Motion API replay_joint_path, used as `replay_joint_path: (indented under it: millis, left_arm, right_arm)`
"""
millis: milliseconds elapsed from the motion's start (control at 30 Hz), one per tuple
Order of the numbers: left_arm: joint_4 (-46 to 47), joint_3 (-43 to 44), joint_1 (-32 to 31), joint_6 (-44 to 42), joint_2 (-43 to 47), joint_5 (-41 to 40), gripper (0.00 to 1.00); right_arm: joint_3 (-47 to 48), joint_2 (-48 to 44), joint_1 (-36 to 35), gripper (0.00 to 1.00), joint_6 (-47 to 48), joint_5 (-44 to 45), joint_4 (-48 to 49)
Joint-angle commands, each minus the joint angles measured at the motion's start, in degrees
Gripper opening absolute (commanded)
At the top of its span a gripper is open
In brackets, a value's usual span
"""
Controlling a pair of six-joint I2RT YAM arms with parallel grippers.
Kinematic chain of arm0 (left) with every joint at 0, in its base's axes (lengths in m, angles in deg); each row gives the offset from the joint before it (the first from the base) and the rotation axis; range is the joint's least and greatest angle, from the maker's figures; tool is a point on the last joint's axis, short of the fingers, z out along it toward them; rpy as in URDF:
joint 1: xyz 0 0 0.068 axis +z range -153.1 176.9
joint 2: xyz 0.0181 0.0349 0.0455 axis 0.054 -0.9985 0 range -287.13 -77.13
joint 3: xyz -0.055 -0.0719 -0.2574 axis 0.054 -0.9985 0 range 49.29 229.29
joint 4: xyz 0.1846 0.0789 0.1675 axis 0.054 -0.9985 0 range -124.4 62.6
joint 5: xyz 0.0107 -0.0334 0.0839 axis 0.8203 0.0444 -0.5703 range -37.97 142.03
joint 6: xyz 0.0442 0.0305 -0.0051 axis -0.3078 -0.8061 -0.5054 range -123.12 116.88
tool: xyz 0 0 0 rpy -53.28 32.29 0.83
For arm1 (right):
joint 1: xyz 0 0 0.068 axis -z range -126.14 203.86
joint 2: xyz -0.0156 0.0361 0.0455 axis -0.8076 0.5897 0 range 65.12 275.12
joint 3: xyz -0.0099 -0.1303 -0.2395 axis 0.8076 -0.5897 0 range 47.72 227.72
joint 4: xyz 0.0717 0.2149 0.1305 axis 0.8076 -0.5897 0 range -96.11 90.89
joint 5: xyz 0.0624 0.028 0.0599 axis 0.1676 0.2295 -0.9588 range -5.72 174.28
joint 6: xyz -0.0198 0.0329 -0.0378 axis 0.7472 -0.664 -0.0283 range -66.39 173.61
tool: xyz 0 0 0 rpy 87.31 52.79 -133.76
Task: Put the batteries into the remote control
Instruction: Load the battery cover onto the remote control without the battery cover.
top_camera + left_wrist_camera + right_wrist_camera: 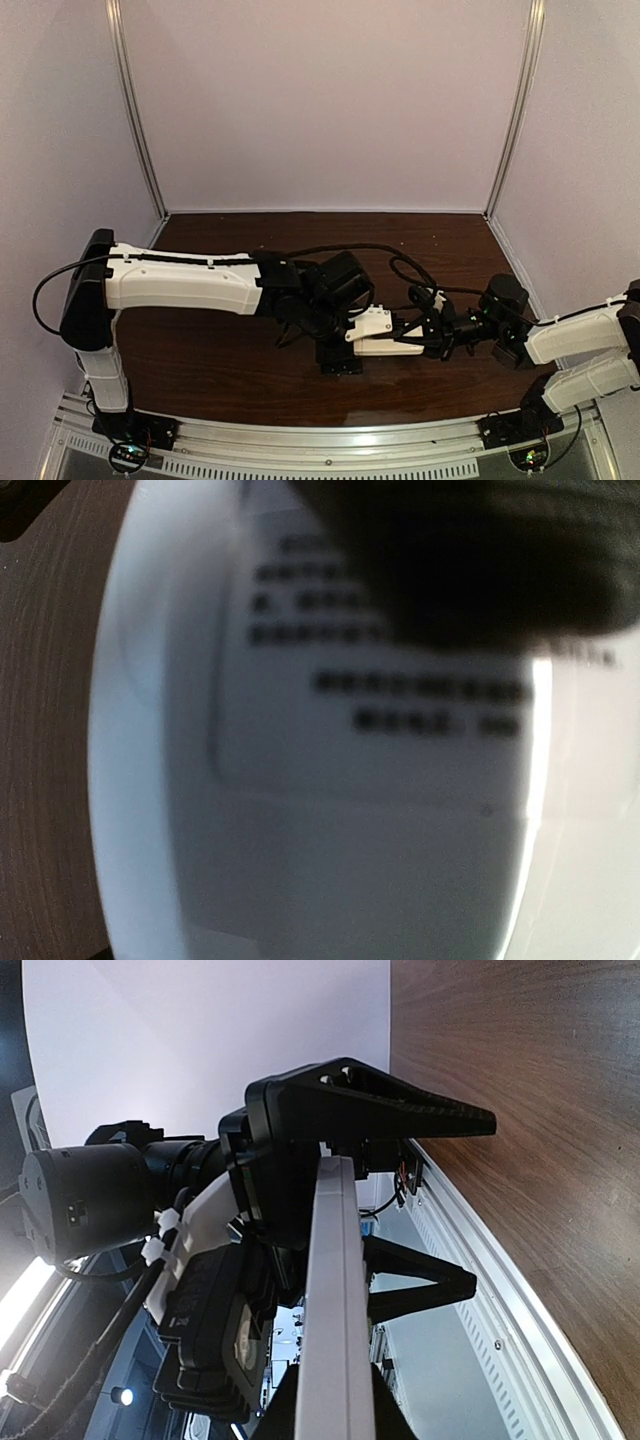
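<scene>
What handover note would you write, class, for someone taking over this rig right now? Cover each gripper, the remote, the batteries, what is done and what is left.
Left gripper: open, one finger over the back of the remote control, the other past its end, not gripping it.
Right gripper: shut on the remote control, holding it between the two arms.
Batteries: none visible in any view. The left wrist view shows only the remote's blurred printed back.
Done: cannot tell whether any are loaded.
Left: locate the batteries and check the compartment before going on.

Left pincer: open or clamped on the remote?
Open. The left pincer has its fingers spread, one over the back of the remote control, the other clear of it.
</scene>
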Motion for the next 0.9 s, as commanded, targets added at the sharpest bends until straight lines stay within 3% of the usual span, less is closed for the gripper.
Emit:
replay_joint_path:
  millis: [0,300,567,867]
  left_arm:
    - [-1.3,-0.5,0.2,0.8,-3.0,-0.5,0.85]
    - [2.3,1.9,1.4,1.8,4.6,-1.8,0.94]
    - [8.0,-0.7,1.6,3.9,12.1,0.1,0.97]
    - [13.0,-11.7,1.7,8.7,21.6,-1.0,0.98]
  right_arm:
    - [2.9,-4.3,-1.5,0.00,5.6,-3.0,10.7]
    - [7.0,-8.6,-1.4,0.00,27.3,-0.7,-21.6]
    - [6.6,-6.5,-1.2,0.00,25.9,1.2,-19.3]
    - [6.9,-4.8,-0.5,0.00,20.8,2.8,-11.8]
